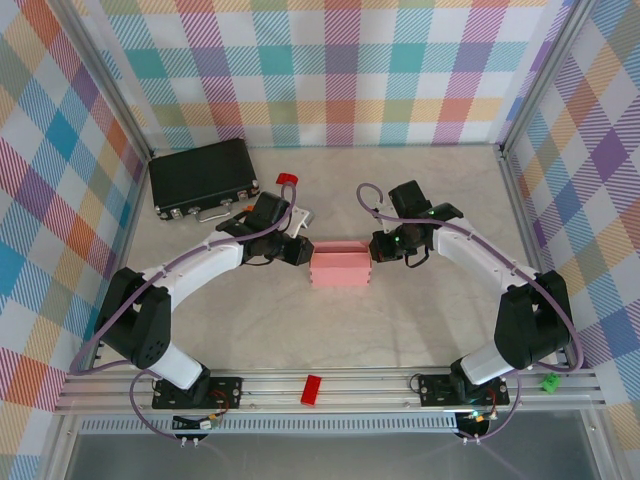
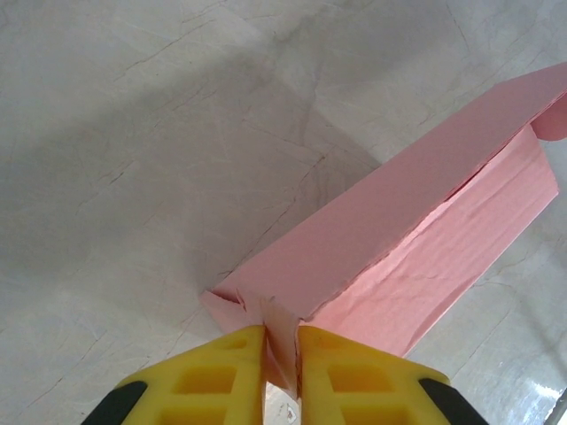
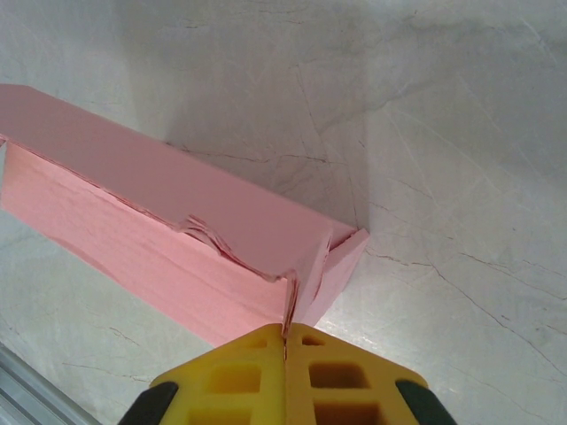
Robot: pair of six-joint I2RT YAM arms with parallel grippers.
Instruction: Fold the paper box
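Observation:
The pale-pink paper box [image 1: 339,269] lies mid-table as a shallow, partly folded shape between both arms. My left gripper [image 1: 304,250] is at its left end, and my right gripper [image 1: 372,250] at its right end. In the left wrist view the yellow fingers [image 2: 232,376] are partly open around a thin upright flap at the end of the paper box [image 2: 390,221]. Seen from the right wrist, the yellow fingers [image 3: 323,376] pinch the card edge at the corner of the paper box [image 3: 177,199], with one side wall crumpled.
A black case [image 1: 202,178] sits at the back left, with a small red block [image 1: 288,180] beside it. Another red block [image 1: 312,389] lies on the front rail and a green piece [image 1: 549,381] at the right. Plaid walls enclose the table.

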